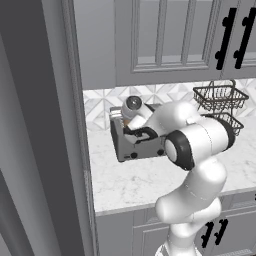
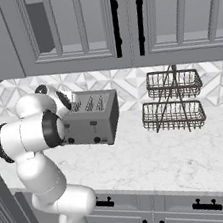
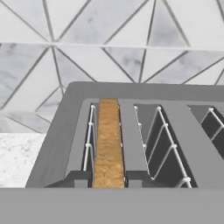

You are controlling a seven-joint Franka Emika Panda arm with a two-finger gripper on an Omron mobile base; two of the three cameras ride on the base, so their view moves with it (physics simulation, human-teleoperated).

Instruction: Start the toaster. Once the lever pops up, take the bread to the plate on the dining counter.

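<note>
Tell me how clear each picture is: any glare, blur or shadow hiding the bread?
Hand view: sharp and evenly lit, the bread plain in the toaster's leftmost slot, no glare. Left base view: soft and grainy, the arm covers most of the toaster. Right base view: flat light, the wire basket rack throws only a faint shadow.

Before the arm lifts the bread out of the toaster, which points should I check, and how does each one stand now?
1. The tan-brown bread slice sits in the end slot of the boxy grey metal toaster: ok.
2. Dark finger tips stand on either side of the slice's top edge: ok.
3. Gripper is firmly shut on the bread: cannot tell; contact is hidden.
4. Toaster lever has popped up: cannot tell; the arm covers part of the front.
5. Space above the toaster, below the grey wall cabinets, is free for lifting: ok.
6. The two-tier wire basket rack stands apart from the toaster: ok.
</note>
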